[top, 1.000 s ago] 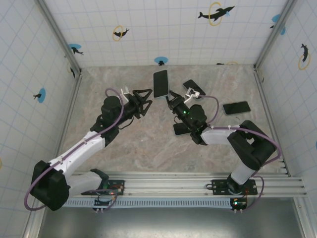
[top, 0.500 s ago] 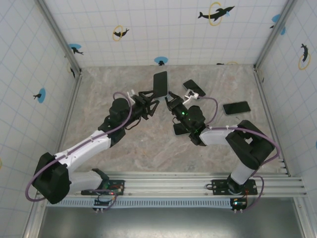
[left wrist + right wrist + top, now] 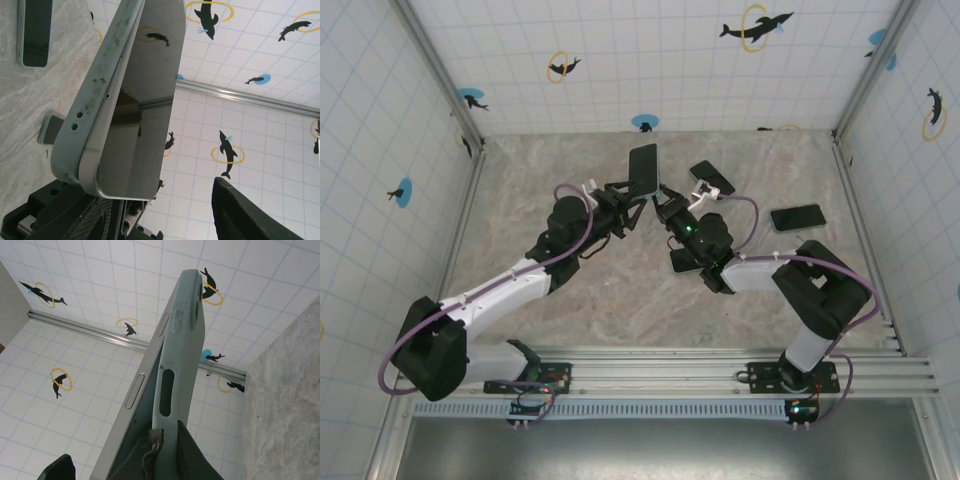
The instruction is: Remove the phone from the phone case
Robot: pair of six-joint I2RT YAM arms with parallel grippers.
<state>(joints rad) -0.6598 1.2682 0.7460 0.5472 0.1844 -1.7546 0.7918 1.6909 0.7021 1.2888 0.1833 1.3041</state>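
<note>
Two grippers meet over the far centre of the table: your right gripper clamps the upright phone case, the phone edging proud of it; your left gripper, half-wide, sets fingers either side.

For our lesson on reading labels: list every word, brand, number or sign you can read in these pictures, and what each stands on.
No words, brands or numbers are readable.
Walls: dolphin pictures in rings, no lettering.
Held phone: dark glass, no text.
Case: plain grey shell, scuffed, no logo visible.
Phone lying flat: dark screen, too small to tell any marking.
</note>
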